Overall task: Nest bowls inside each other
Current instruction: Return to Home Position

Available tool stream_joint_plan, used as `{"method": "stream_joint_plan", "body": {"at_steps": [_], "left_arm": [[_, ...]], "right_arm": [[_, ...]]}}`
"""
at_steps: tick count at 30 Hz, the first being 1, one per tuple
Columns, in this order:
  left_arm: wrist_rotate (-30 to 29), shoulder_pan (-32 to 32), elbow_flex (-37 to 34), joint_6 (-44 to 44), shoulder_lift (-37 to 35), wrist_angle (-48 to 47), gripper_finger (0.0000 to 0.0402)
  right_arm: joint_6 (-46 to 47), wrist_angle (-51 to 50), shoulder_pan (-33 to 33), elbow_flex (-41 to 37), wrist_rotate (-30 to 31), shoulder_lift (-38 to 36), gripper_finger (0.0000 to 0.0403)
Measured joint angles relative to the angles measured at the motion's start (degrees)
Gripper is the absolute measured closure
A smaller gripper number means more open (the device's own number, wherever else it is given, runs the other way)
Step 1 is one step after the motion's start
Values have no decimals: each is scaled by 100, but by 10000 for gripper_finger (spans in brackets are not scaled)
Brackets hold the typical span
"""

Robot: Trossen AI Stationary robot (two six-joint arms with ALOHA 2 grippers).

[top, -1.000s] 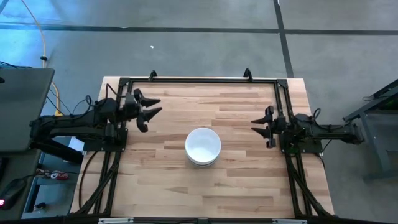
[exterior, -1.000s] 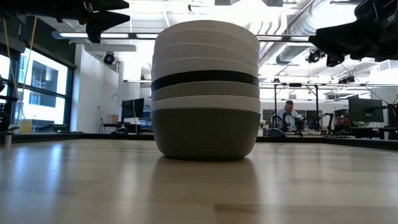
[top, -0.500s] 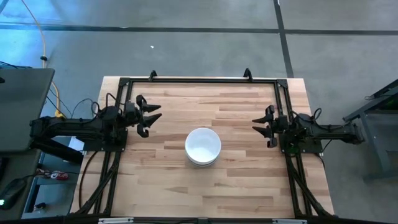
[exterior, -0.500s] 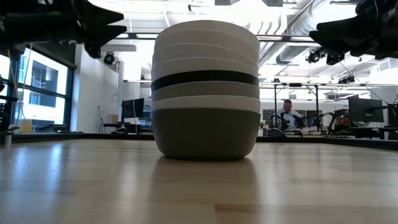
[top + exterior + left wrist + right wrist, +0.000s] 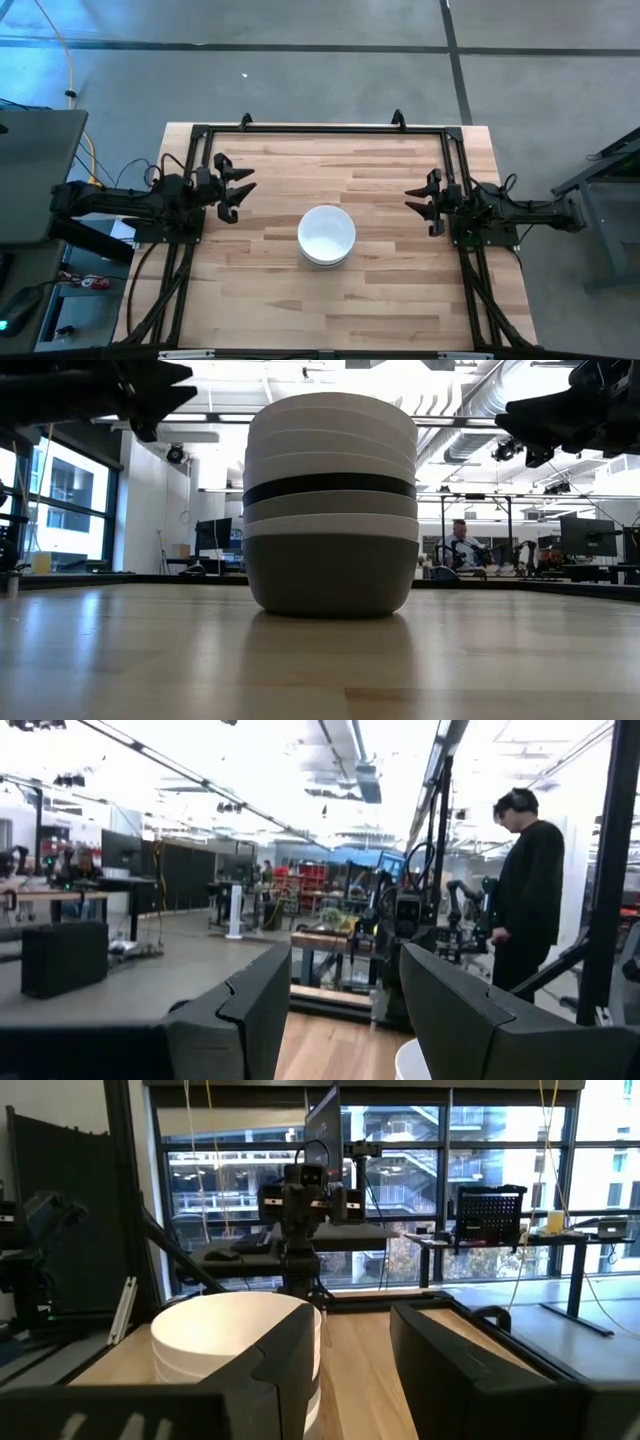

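Observation:
The bowls [image 5: 326, 236] stand nested in one stack at the table's middle, the bottom dark grey bowl [image 5: 330, 575] resting by its base on the wood. In the low view white bowls [image 5: 332, 435] top the stack, with a black band [image 5: 330, 487] between them. The right wrist view shows the stack's white top [image 5: 230, 1335]; its rim [image 5: 408, 1065] peeks into the left wrist view. My left gripper [image 5: 236, 186] hovers open at the table's left side, clear of the stack. My right gripper [image 5: 420, 202] hovers open at the right side, nothing between its fingers.
A black metal frame [image 5: 320, 129] runs along the table's far edge and down both sides. Bare wood lies all around the stack. Beyond the table a person [image 5: 528, 885] stands in the room, and another person [image 5: 462, 545] sits at a desk.
My left gripper has moved a little toward the table's near edge, sinking and tipping its fingers more level. It has stayed open. The stack and my right gripper have kept still.

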Motion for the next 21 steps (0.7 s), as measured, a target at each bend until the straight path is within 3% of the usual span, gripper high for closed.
{"method": "stream_joint_plan", "body": {"at_steps": [6, 10, 21], "left_arm": [[-51, -137, -49, 150, 2, 34, 225], [-63, -136, -492, 25, 0, 818, 225], [-13, -126, -442, 185, 1, 855, 225]], "right_arm": [[53, -3, 0, -2, 0, 2, 277], [134, -2, 2, -2, -74, 1, 277], [236, 69, 2, -4, -232, 4, 277]]}}
